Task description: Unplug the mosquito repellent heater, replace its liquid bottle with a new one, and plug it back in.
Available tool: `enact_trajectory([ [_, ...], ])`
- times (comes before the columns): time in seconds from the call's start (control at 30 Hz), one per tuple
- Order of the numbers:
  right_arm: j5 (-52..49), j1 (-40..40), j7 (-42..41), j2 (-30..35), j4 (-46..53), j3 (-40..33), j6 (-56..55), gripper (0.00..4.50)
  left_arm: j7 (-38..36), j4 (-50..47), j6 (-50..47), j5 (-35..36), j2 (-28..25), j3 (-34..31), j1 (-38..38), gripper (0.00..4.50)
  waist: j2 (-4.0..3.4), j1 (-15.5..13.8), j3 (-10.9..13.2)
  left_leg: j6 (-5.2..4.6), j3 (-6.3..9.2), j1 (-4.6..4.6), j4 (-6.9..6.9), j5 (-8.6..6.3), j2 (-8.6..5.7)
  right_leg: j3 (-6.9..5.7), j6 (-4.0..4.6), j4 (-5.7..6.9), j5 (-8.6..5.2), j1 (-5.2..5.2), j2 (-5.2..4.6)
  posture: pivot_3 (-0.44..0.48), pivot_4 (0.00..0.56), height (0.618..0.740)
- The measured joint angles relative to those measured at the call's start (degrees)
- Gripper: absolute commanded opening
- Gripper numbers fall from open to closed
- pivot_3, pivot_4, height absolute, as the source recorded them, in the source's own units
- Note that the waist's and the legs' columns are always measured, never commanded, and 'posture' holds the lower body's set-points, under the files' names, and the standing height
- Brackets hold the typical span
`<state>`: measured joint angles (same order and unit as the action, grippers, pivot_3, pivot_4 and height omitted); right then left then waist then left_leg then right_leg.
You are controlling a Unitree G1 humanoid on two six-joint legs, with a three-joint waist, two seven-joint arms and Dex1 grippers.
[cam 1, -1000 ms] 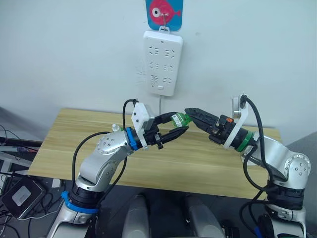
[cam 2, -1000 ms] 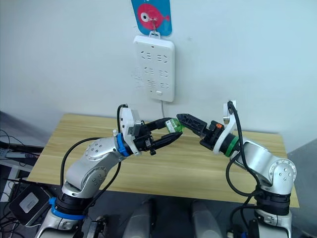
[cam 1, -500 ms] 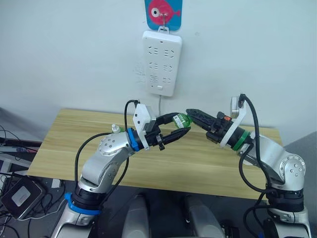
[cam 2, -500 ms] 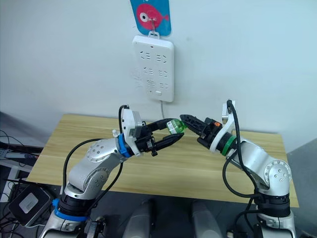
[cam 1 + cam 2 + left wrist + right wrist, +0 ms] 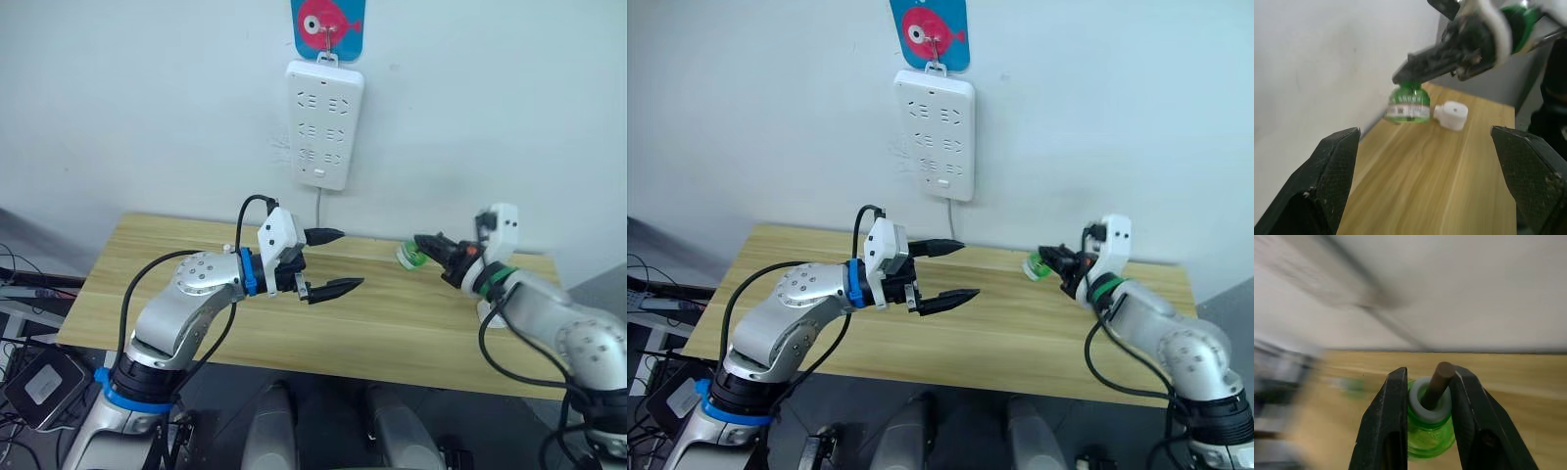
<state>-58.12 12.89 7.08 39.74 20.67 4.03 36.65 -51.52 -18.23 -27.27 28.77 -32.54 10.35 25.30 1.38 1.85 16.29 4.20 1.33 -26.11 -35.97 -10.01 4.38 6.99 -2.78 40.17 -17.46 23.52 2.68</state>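
My right gripper [image 5: 423,251] is shut on the neck of a green liquid bottle [image 5: 409,258], holding it well above the table's far right part. In the right wrist view both fingers [image 5: 1386,426] clamp the bottle [image 5: 1431,433] below its white collar and brown wick. My left gripper [image 5: 341,260] hangs over the middle of the wooden table [image 5: 147,284], open wide and empty, well to the left of the bottle [image 5: 1409,104]. A small white rounded unit, apparently the mosquito repellent heater [image 5: 1451,114], lies on the table to the right of the bottle, under my right arm.
A long white power strip [image 5: 324,122] hangs on the wall under a blue hook with a pink fish [image 5: 328,22]; its cord drops behind the table. A grey device [image 5: 37,387] and cables lie on the floor at the left.
The left gripper has let go of the green bottle, opened wide and drawn back to the left. The right gripper, shut on the bottle, has carried it to the right.
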Motion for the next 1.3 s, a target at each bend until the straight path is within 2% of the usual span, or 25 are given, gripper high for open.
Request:
enact_trajectory([
  [0.07, 14.8, -1.1, -2.8, -0.1, -4.5, 5.3, -6.7, 0.81, -1.0, -0.1, -0.5, -0.7, 0.3, 2.0, 1.1, 4.5, 0.02, 0.0, 0.0, 0.0, -0.02, 0.0, -0.03, 0.0, -0.01, 0.02, -0.01, 0.0, 0.0, 0.0, -0.01, -0.012, 0.217, 0.74],
  [0.13, 24.0, -1.9, -4.2, -2.0, -9.1, 7.1, -12.2, 0.81, -2.0, 0.3, 0.2, -2.5, 0.5, 4.2, 2.3, 4.5, 0.03, 0.0, 0.0, 0.0, 0.0, 0.02, -0.06, 0.0, -0.02, 0.01, 0.19, 0.02, 0.11, -0.04, 0.0, -0.019, 0.216, 0.74],
  [0.27, 35.5, -2.9, -6.6, -6.7, -16.7, 8.5, -19.2, 0.81, -3.3, 3.4, 1.9, -5.4, 2.2, 6.3, 4.7, 4.5, 0.02, 0.1, 0.0, 0.0, -0.03, 0.07, -0.1, 0.01, -0.02, 0.04, 0.24, 0.12, 0.14, -0.06, 0.0, -0.026, 0.217, 0.74],
  [0.47, 45.8, -2.8, -8.1, -11.4, -23.1, 8.3, -22.8, 0.81, -5.9, 5.7, 4.2, -8.7, 2.9, 8.2, 5.9, 4.5, 0.02, 0.1, 0.0, 0.02, -0.01, 0.15, -0.12, 0.01, -0.03, 0.02, 0.25, 0.34, 0.15, -0.06, 0.0, -0.023, 0.219, 0.74],
  [0.63, 48.0, -2.9, -8.2, -16.1, -26.4, 4.7, -23.5, 0.81, -6.6, 5.7, 4.2, -9.1, 3.5, 8.2, 5.8, 4.5, 0.02, 0.1, 0.0, 0.02, -0.01, 0.23, -0.15, 0.02, -0.05, 0.03, 0.26, 0.57, 0.14, -0.06, 0.0, -0.02, 0.22, 0.74],
  [0.77, 50.3, -3.0, -8.4, -17.4, -28.1, 2.9, -25.1, 0.81, -6.6, 5.5, 3.9, -9.2, 3.5, 8.2, 5.6, 4.5, 0.02, 0.1, 0.0, 0.03, -0.01, 0.28, -0.19, 0.04, -0.07, 0.05, 0.26, 0.68, 0.13, -0.07, 0.0, -0.014, 0.225, 0.74],
  [1.1, 50.8, -4.8, -13.3, -19.8, -28.8, -1.1, -28.7, 4.29, -4.3, 5.4, 3.7, -9.2, 4.7, 7.5, 3.8, 4.5, 0.01, 0.1, 0.0, 0.04, 0.0, 0.31, -0.21, 0.05, -0.07, 0.05, 0.26, 0.72, 0.14, -0.09, 0.0, -0.006, 0.242, 0.74],
  [1.13, 51.2, -5.0, -13.7, -19.4, -27.7, -1.3, -28.8, 4.48, -3.8, 5.4, 3.7, -9.4, 4.7, 7.3, 3.1, 4.5, 0.01, 0.1, 0.0, 0.04, 0.02, 0.31, -0.21, 0.05, -0.07, 0.04, 0.26, 0.72, 0.14, -0.09, 0.0, -0.005, 0.249, 0.74],
  [1.3, 52.6, -4.0, -18.3, -15.0, -17.3, -1.8, -28.0, 4.48, 2.9, 5.5, 5.1, -10.9, 4.5, 0.8, -5.3, 4.5, -0.02, 0.7, 0.0, 0.04, -0.01, 0.36, -0.18, 0.05, -0.03, 0.09, 0.23, 0.73, 0.11, -0.08, 0.01, -0.006, 0.269, 0.74],
])
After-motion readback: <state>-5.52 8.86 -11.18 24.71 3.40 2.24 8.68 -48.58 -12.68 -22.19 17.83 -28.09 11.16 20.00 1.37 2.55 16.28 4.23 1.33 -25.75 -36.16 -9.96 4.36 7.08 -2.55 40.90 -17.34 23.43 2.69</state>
